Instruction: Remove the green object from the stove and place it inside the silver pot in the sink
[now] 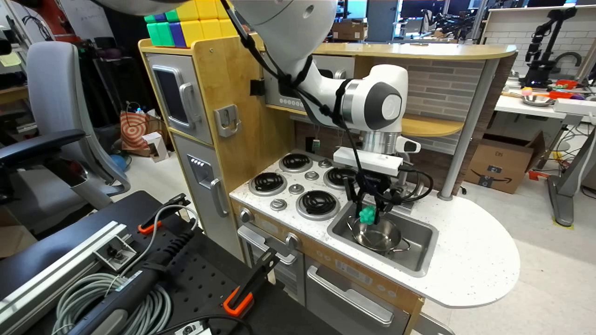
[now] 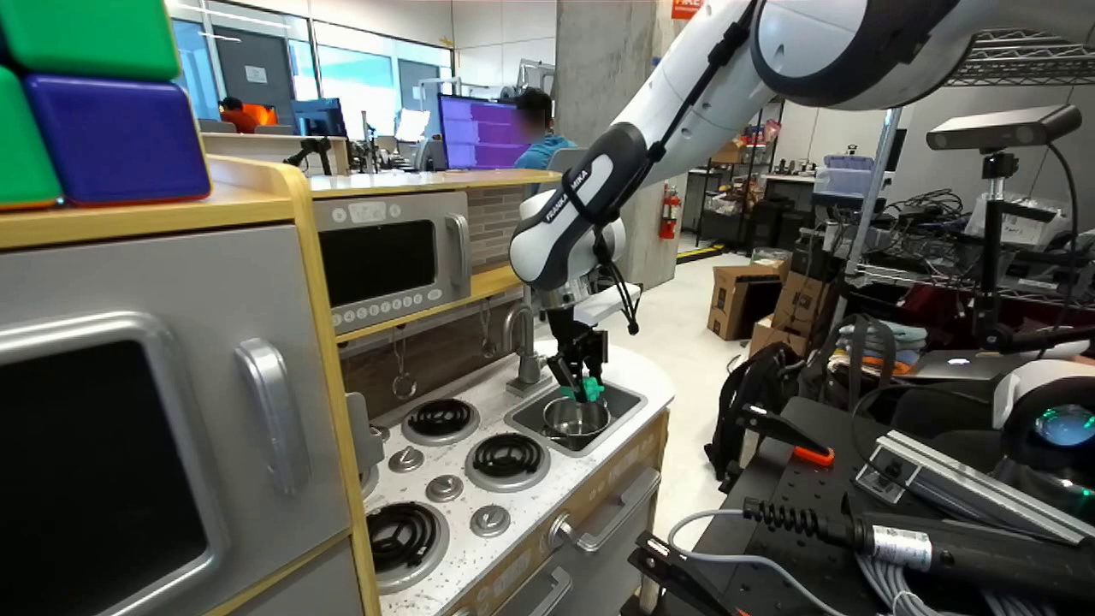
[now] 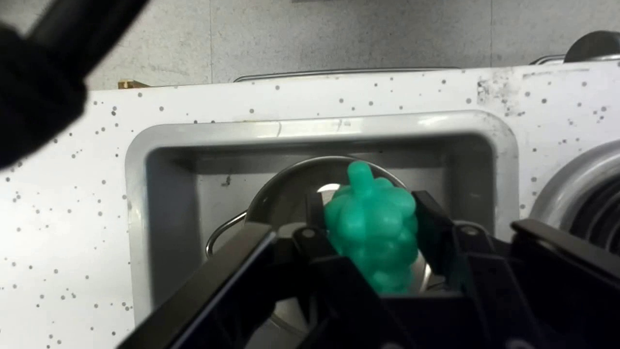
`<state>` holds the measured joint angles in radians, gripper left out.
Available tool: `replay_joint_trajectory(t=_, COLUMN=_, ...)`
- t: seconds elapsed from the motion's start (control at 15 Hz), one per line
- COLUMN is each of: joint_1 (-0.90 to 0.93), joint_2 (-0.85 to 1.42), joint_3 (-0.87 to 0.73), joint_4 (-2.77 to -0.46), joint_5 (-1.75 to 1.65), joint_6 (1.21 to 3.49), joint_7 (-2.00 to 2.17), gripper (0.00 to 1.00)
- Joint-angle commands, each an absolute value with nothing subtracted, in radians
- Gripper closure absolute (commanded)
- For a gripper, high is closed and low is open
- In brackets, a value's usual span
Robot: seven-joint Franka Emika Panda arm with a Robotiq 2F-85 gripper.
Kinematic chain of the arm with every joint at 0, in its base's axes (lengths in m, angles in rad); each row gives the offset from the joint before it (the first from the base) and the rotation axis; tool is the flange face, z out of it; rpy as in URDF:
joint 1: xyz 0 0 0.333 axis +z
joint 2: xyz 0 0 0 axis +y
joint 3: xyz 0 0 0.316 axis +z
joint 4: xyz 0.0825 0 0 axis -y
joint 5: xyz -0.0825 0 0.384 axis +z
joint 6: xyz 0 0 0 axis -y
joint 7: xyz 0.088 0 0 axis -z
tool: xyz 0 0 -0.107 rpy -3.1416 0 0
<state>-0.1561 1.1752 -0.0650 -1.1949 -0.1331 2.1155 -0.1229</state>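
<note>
We have the black two-fingered gripper closed around the bright green lumpy item, shaped like a bunch of grapes, its body pinched between the jaws and hanging over the small round shiny silver pot. In the wrist view its long axis runs across the line of the grip, stem towards the front edge of the speckled white countertop. The coming move turns on this: the pot stands below the gripper, and the item seems to lie over the half nearer the white four-burner cooktop (we cannot tell whether its lowest bumps dip past the rim). We would judge a slight shift away from the cooktop worthwhile, then a short lowering and release. The rectangular silver-grey metal sink surrounds the pot beneath the gripper; the curved silver faucet rises behind. On the front side, well apart from the gripper, is a black perforated work table, with a grey fabric office chair beyond.
</note>
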Motion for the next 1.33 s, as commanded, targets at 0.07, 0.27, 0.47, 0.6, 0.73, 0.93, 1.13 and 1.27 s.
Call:
replay_joint_trajectory(t=0.07, joint_1=-0.136, joint_2=1.254, joint_3=-0.094, joint_4=-1.098, joint_5=-0.119, joint_6=2.138, joint_7=-0.029, gripper=0.77)
replay_joint_trajectory(t=0.27, joint_1=-0.132, joint_2=1.271, joint_3=-0.101, joint_4=-1.084, joint_5=-0.119, joint_6=2.159, joint_7=0.008, gripper=0.25)
replay_joint_trajectory(t=0.47, joint_1=-0.133, joint_2=1.277, joint_3=-0.100, joint_4=-1.076, joint_5=-0.116, joint_6=2.156, joint_7=0.023, gripper=0.05)
replay_joint_trajectory(t=0.6, joint_1=-0.134, joint_2=1.253, joint_3=-0.095, joint_4=-1.109, joint_5=-0.117, joint_6=2.163, joint_7=0.015, gripper=0.00)
replay_joint_trajectory(t=0.73, joint_1=-0.142, joint_2=1.181, joint_3=-0.071, joint_4=-1.210, joint_5=-0.141, joint_6=2.200, joint_7=-0.016, gripper=0.00)
replay_joint_trajectory(t=0.93, joint_1=-0.144, joint_2=1.076, joint_3=-0.063, joint_4=-1.362, joint_5=-0.161, joint_6=2.277, joint_7=-0.081, gripper=0.00)
replay_joint_trajectory(t=1.13, joint_1=-0.152, joint_2=0.976, joint_3=-0.071, joint_4=-1.489, joint_5=-0.160, joint_6=2.373, joint_7=-0.151, gripper=0.00)
replay_joint_trajectory(t=1.27, joint_1=-0.164, joint_2=0.904, joint_3=-0.070, joint_4=-1.575, joint_5=-0.159, joint_6=2.441, joint_7=-0.189, gripper=0.00)
